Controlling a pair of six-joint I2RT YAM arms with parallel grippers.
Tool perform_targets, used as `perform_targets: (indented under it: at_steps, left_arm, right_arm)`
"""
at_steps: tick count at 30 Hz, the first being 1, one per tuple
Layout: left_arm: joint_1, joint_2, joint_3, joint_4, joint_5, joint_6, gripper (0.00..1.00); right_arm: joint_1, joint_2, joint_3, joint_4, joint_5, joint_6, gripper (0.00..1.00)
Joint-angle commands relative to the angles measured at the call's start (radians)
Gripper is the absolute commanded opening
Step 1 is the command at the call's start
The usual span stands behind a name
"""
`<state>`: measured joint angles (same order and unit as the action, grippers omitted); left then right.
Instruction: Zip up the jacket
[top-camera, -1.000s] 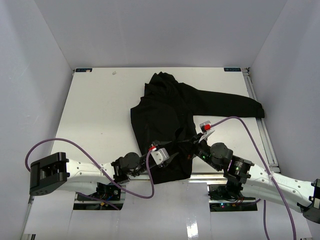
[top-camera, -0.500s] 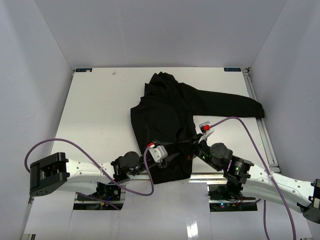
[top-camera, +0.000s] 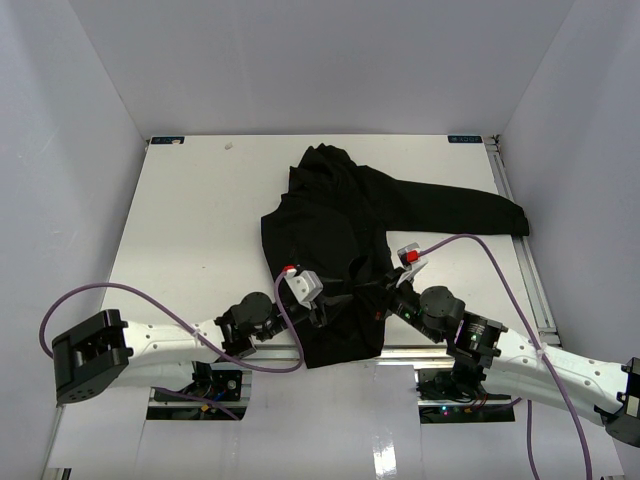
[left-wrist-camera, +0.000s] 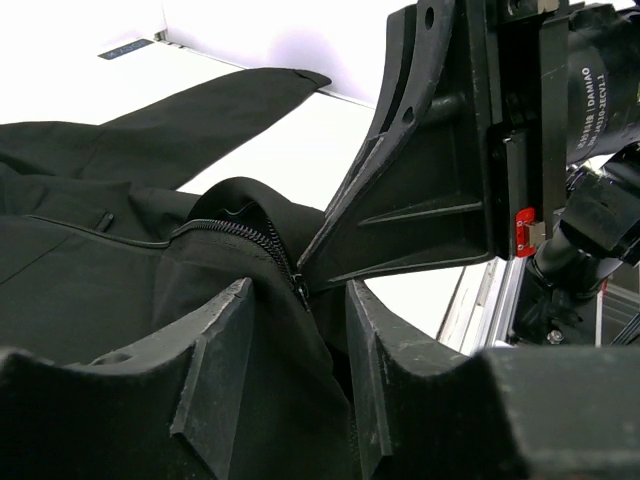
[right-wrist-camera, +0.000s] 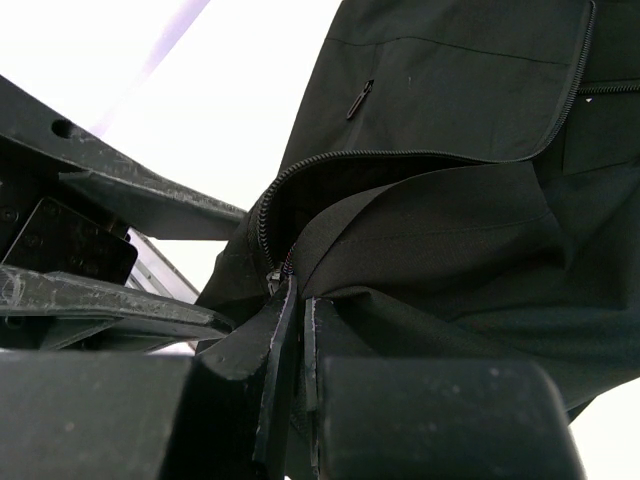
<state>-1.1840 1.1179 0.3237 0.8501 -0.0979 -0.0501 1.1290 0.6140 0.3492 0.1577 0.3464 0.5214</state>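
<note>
A white table (top-camera: 180, 220) sits enclosed by 3 plain pale grey walls (top-camera: 320, 60) under bright, even light.

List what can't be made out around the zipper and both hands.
- Zipper slider: right wrist view, the shut right hand covers where the zipper teeth end; left wrist view, its finger blocks that spot.
- What the open left hand touches: left wrist view, fingers straddle the jacket, contact hidden below them.
- Both hands' fingertips: top view, black on black, too small.
- Second sleeve: top view shows one sleeve only.
</note>
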Motion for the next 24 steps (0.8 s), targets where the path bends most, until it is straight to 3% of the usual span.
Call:
perform_targets:
  at_steps: [1,7,14,24]
  left_arm:
    - [0.008,-0.015,0.029,-0.019,0.04,-0.029,0.45]
    - [0.012,-0.01,0.033,-0.026,0.06,-0.021,0.3]
    - [0.018,-0.015,0.051,-0.082,0.089,0.007,0.0]
    - [0.022,-0.033,0.038,-0.1,0.085,0.045,0.0]
  right_arm:
    - [0.007,-0.016,-0.003,0.058,-0.003,-0.015,0.08]
    - [0.006,-0.023,-0.005,0.059,-0.005,-0.015,0.08]
    - [0.006,-0.039,-0.002,0.049,-0.009,-0.014,0.08]
    - [0.008,-0.113,-0.001,0.011,-0.026,-0.012,0.08]
